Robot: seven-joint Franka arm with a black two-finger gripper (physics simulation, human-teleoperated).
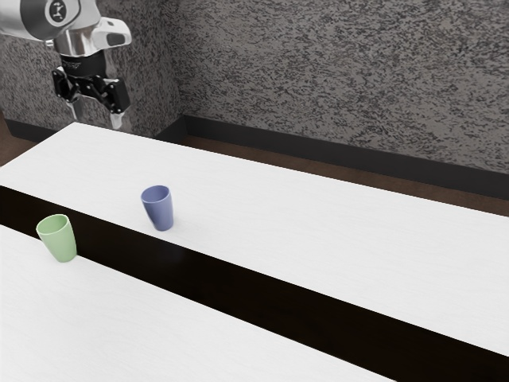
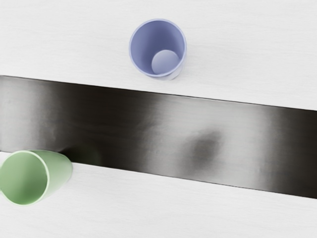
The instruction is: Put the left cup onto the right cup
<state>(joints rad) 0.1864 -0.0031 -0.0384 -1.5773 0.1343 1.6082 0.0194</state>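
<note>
A green cup (image 1: 57, 237) stands upright at the exterior view's left, at the edge of the near white strip beside the black band. A blue cup (image 1: 157, 207) stands upright to its right, on the far white part of the table just past the band. High above the table's far left corner hangs my gripper (image 1: 95, 113), open, with nothing between its fingers. Looking down from the wrist, I see into both open mouths: the blue cup (image 2: 158, 48) and the green cup (image 2: 29, 177), apart on either side of the band.
The white table (image 1: 334, 231) is crossed by a glossy black band (image 1: 262, 298). A speckled grey wall (image 1: 342, 72) with a dark baseboard rises behind the table. A dark floor strip lies between table and wall.
</note>
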